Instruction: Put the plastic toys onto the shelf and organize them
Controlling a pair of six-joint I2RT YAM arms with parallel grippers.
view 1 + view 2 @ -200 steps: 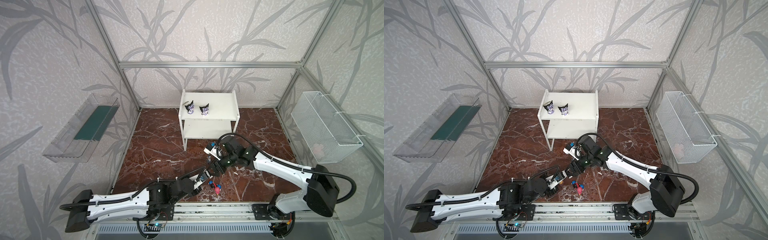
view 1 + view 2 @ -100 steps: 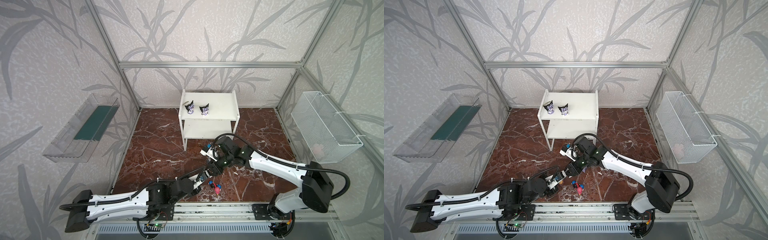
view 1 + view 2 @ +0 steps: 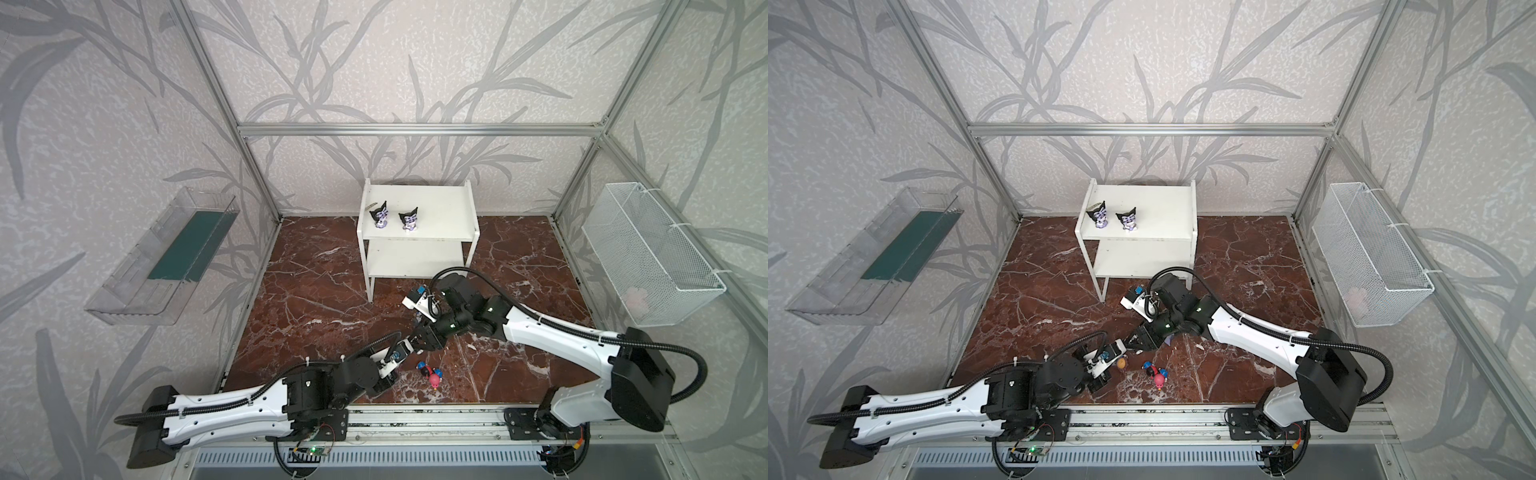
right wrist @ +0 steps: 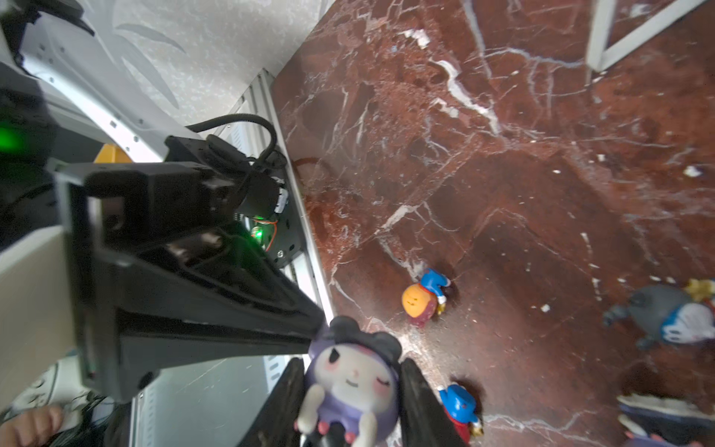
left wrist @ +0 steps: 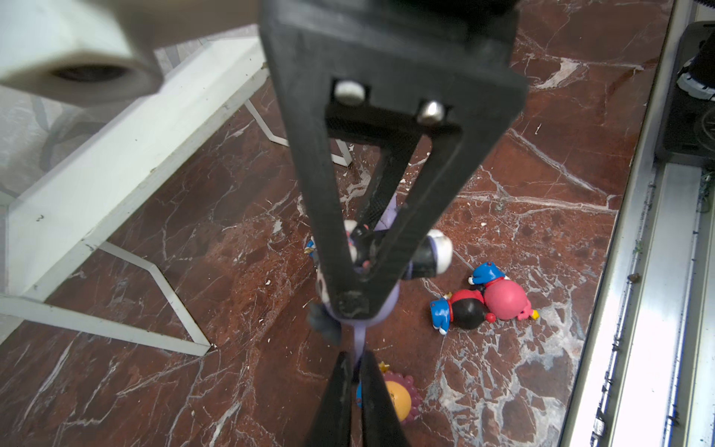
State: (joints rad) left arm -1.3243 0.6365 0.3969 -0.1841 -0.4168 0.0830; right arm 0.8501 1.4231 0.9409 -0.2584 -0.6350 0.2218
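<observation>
Right gripper (image 4: 350,363): fingers clamped on the lavender figurine (image 4: 350,389), one finger on each flank of its head and body. Left gripper (image 5: 355,358): fingers nearly together, thin lavender ear tip sitting in the slit between them, so it's pinching that ear. Both grippers have the toy at once, tip to tip.

Orientation: the long axis, head to feet, runs along the right fingers. Feet point toward the right palm, head points out toward the left gripper, and the face is turned to the right wrist camera. In both top views the arms meet on a diagonal, left from the near-left and right from the far-right. The axis lies roughly along that line, head end near-left. The toy itself is mostly hidden there by the grippers.

Location: over the marble floor (image 3: 324,299), in front of the shelf (image 3: 440,203), between its front legs and the near edge.

On the floor:
- Orange-headed figurine (image 5: 398,398), lying down close by the left fingertips.
- Black-red-headed figurine (image 5: 466,309) and pink-headed figurine (image 5: 503,300), lying touching each other.
- Grey figurine (image 4: 657,313), on its side, apart from those.

Shelf top board: black figurine (image 3: 380,217) and second black figurine (image 3: 409,220), upright, side by side at the front left, ears up.
</observation>
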